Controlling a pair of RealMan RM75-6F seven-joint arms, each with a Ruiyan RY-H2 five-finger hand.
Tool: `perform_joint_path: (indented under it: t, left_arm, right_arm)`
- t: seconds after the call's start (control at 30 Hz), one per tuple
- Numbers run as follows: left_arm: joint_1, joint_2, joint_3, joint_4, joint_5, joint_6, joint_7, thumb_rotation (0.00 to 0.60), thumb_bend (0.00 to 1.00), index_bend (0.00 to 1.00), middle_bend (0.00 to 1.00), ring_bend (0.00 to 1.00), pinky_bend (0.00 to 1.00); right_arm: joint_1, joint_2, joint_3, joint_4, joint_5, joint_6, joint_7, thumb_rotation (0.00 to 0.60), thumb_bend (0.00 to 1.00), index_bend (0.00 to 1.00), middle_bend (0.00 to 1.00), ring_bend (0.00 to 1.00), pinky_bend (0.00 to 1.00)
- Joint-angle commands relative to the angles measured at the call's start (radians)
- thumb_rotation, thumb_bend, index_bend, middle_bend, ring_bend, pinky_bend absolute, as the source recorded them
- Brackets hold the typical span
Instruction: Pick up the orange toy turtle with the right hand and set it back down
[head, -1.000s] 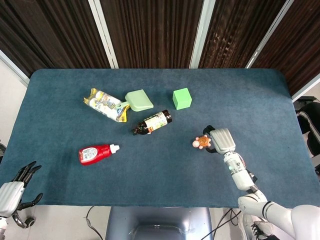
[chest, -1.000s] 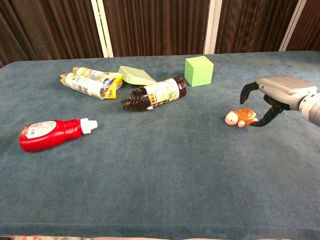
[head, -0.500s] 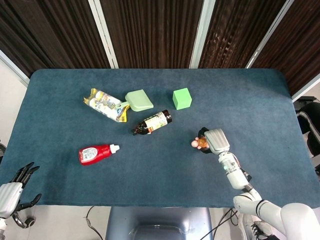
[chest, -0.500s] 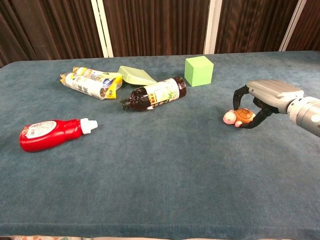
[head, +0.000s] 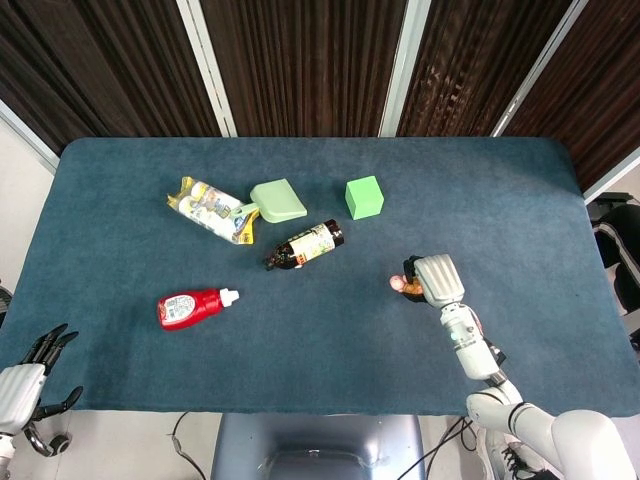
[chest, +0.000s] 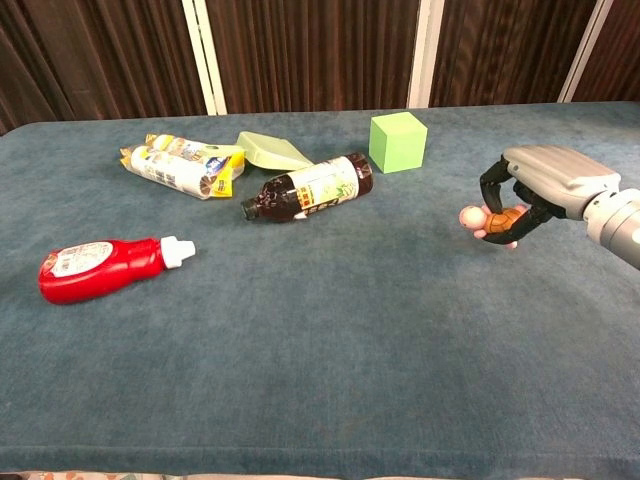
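Note:
The orange toy turtle (chest: 492, 221) hangs a little above the blue table, held in the curled fingers of my right hand (chest: 530, 192). From the head view only the turtle's pale head (head: 399, 284) pokes out at the left of the right hand (head: 436, 278), right of the table's middle. My left hand (head: 28, 373) waits off the table's near left corner, fingers spread and holding nothing; the chest view does not show it.
A red ketchup bottle (chest: 98, 267) lies at the near left. Further back lie a dark sauce bottle (chest: 310, 187), a yellow snack packet (chest: 184, 166), a light green scoop (chest: 272, 151) and a green cube (chest: 397, 141).
My right hand closed around the turtle and lifted it off the cloth, shifting slightly right. The left hand has barely moved.

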Motion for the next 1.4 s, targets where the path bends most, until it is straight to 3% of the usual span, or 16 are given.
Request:
perform_joint_path:
  t: [0.03,0.27,0.37,0.47,0.77,0.93,1.13,1.4]
  left_arm:
    - [-0.001,-0.001,-0.001,-0.004,-0.002,-0.003,0.004,0.600,0.30,0.12,0.00,0.05,0.38]
    - [-0.001,0.000,-0.001,-0.011,-0.004,-0.007,0.014,0.600,0.30,0.12,0.00,0.05,0.38]
    - [-0.003,0.000,-0.002,-0.014,-0.005,-0.012,0.017,0.600,0.30,0.12,0.00,0.05,0.38]
    - [-0.006,0.000,-0.004,-0.018,-0.009,-0.019,0.020,0.600,0.30,0.12,0.00,0.05,0.38]
    - [-0.010,0.001,-0.004,-0.024,-0.007,-0.024,0.025,0.600,0.30,0.12,0.00,0.05,0.38]
    - [-0.009,0.000,-0.004,-0.021,-0.007,-0.024,0.022,0.600,0.30,0.12,0.00,0.05,0.38]
    - [-0.010,-0.001,-0.002,-0.020,-0.004,-0.027,0.019,0.600,0.30,0.12,0.00,0.05,0.38]
    - [-0.008,0.000,0.001,-0.014,-0.001,-0.026,0.011,0.600,0.30,0.12,0.00,0.05,0.38]
  right_arm:
    - [-0.002,-0.008,-0.003,0.018,-0.009,0.020,0.017,0.600,0.39,0.83,0.71,1.00,1.00]
    - [-0.007,0.001,-0.001,0.013,-0.014,0.040,0.052,0.600,0.39,0.82,0.71,1.00,1.00]
    - [-0.011,0.039,-0.009,-0.031,-0.007,0.009,0.047,0.600,0.39,0.72,0.68,1.00,1.00]
    - [-0.016,0.077,-0.011,-0.081,0.010,-0.024,0.010,0.600,0.38,0.56,0.58,1.00,0.98]
    - [-0.024,0.129,-0.004,-0.161,0.061,-0.085,-0.059,0.600,0.27,0.40,0.40,0.99,0.93]
    - [-0.028,0.135,-0.002,-0.183,0.057,-0.068,-0.052,0.600,0.26,0.40,0.40,0.98,0.93]
    - [-0.030,0.117,-0.003,-0.162,0.047,-0.033,-0.082,0.600,0.26,0.54,0.42,0.99,0.93]
    - [-0.016,0.075,-0.001,-0.087,0.055,-0.057,-0.075,0.600,0.26,0.55,0.43,0.99,0.93]
